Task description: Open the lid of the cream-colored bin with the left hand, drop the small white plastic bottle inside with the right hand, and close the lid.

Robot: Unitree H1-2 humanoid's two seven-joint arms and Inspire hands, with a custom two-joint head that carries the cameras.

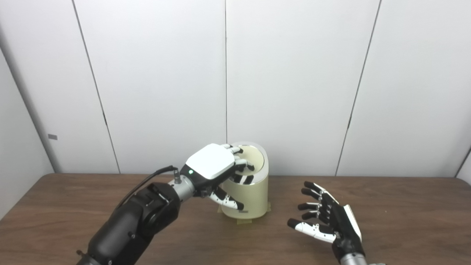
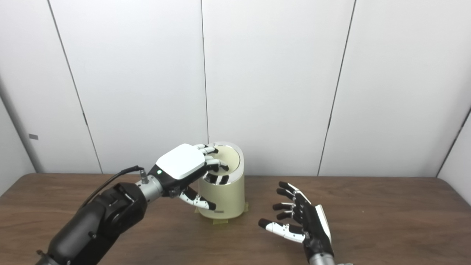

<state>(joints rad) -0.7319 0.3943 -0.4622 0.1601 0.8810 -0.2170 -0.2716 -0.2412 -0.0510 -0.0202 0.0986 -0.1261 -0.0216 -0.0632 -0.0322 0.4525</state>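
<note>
**Left hand on the bin's lid, right hand empty**

Left hand (image 1: 215, 167) lies over the top of the cream-colored bin (image 1: 250, 198), its fingers (image 1: 244, 163) curled onto the lid (image 1: 255, 156) and its thumb (image 1: 228, 200) against the bin's front wall. The lid looks tilted or pushed inward, though how far it is open cannot be told. The right hand (image 2: 301, 217) hovers well above the table (image 1: 404, 221) to the right of the bin, apart from it, fingers spread and holding nothing. No small white plastic bottle shows in either view; it may already be inside the bin, but that cannot be seen.

With the right hand empty, the step in hand is probably working the lid. To do it well, the left hand should press or release squarely through the fingertips, keeping the thumb as a brace so the bin does not slide. Tape at the bin's base (image 1: 243, 221) seems to anchor it, which helps. The right hand should keep clear of the lid
</note>
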